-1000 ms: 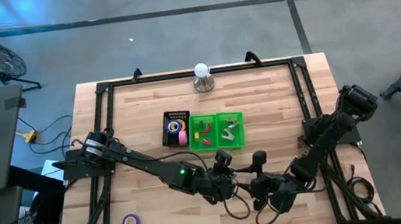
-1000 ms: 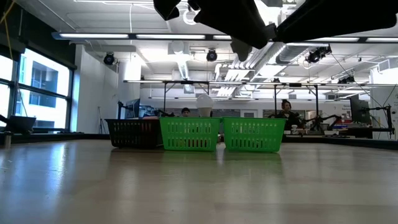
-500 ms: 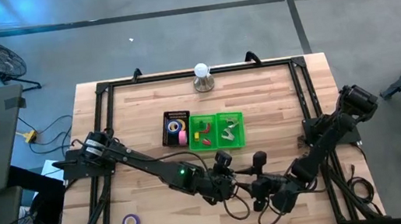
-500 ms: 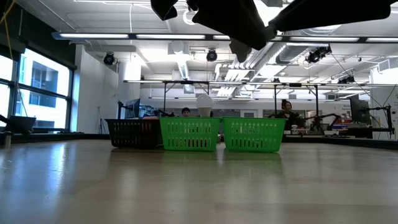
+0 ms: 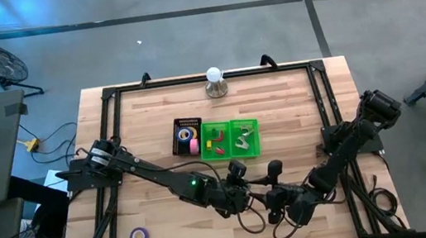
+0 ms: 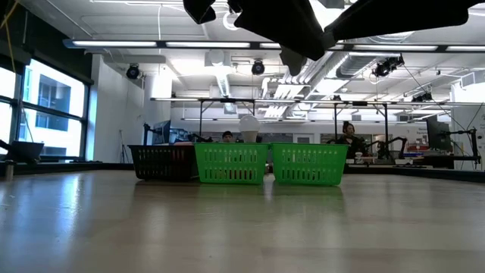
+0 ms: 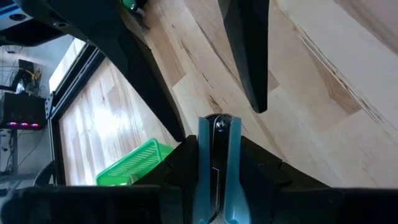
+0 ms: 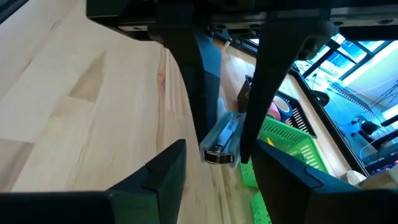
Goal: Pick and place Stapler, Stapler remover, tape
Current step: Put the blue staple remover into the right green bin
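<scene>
Left wrist view: the stapler (image 7: 217, 163) fills the centre, end-on, a teal body with a silver and black strip down its middle.
Stapler, look: slim and long, with teal sides and bright metal at the nose. The right wrist view picks up the same teal and steel.
Left end effector (image 7: 217, 149): clamped on the stapler, with a dark finger pressed to each teal flank and only a narrow gap between them.
Right end effector (image 8: 219, 155): fingers spread apart, and the stapler's nose can be seen between them.
Stapler versus right end effector: its nose points in between the two spread fingers. I can't tell whether either one touches it.
Where it all is: in the high view both arms meet over the front-centre of the counter (image 5: 295, 107), and the stapler is up off the wood.
Tape: a purple roll (image 5: 138, 236) lies flat near the front left corner, well apart from both arms. Yellow and pink rolls sit in the black basket (image 5: 177, 137).
Green baskets (image 5: 229, 123): two stand side by side, just right of the black one.
</scene>
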Controlling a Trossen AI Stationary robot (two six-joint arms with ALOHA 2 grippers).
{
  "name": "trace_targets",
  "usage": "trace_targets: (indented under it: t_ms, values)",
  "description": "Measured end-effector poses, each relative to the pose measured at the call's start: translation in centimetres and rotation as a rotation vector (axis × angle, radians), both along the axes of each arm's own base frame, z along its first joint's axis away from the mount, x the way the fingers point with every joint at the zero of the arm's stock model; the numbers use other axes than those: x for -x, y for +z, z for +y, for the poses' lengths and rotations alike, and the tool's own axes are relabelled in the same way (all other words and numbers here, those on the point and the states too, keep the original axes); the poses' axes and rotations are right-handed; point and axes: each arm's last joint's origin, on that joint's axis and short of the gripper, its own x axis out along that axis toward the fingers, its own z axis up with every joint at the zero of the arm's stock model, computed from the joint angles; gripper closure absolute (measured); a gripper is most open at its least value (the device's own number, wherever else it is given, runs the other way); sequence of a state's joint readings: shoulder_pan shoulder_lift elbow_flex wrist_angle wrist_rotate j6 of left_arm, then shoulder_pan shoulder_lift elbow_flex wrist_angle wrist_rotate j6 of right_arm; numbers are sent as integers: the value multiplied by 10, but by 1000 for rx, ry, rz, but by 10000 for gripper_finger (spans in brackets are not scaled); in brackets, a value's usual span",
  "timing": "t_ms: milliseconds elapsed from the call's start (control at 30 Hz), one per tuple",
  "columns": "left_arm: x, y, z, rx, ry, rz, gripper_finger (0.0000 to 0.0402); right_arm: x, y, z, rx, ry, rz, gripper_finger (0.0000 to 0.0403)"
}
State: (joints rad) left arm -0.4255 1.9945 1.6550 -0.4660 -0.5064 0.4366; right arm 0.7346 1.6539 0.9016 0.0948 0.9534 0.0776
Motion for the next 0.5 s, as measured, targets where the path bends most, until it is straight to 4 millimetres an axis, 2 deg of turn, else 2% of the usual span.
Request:
trace_targets:
  t_ms: [500]
  values:
    - [1, -1, 0, -5, 1, 10, 316, -4, -1, -4, -28, 17, 18, 249]
